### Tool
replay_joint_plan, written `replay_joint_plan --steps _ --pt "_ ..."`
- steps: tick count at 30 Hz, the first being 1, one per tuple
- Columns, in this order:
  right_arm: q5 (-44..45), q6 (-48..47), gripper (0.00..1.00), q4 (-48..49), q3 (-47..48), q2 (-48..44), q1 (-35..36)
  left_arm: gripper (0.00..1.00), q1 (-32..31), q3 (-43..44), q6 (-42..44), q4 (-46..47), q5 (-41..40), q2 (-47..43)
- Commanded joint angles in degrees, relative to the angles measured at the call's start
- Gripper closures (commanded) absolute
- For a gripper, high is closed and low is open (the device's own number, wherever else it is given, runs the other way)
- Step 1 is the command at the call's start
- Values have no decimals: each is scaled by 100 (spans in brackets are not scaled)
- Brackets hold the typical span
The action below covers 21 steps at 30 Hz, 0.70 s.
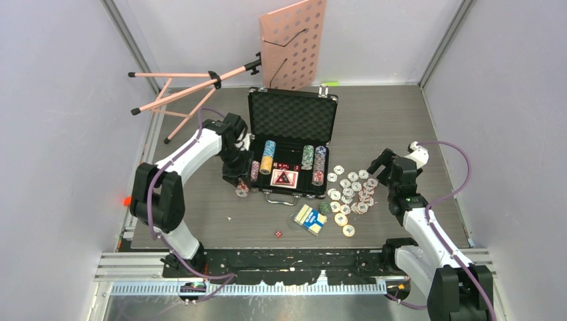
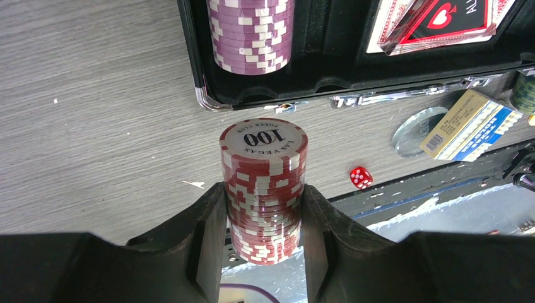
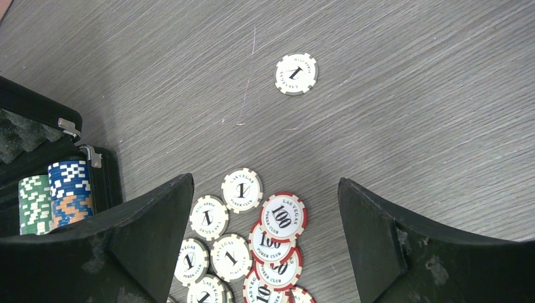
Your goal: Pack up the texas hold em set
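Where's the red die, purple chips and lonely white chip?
red die [image 2: 360, 177]: left wrist view, its dotted face.
purple chips [image 2: 250, 35]: left wrist view, stack's side.
lonely white chip [image 3: 296, 74]: right wrist view, centre.

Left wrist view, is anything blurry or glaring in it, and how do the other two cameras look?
Left wrist: the red chip stack is sharp, its 100 readable; small glints on the chrome edge of the case. Right wrist: even light, loose chips crisp, the fingers dark with little detail. Top external: the wide lens leans the walls outward; chip print too small to read.
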Motion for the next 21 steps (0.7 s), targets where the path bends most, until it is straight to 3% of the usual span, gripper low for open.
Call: replay_joint_plan --steps 1,13,21 --pt "17 10 10 138 236 -44 5 100 29 148 86 -23 207 -123" --pt "18 21 10 143 224 -45 5 100 29 554 163 -151 192 336" --pt "20 14 10 138 237 -44 1 100 29 276 135 -126 160 60"
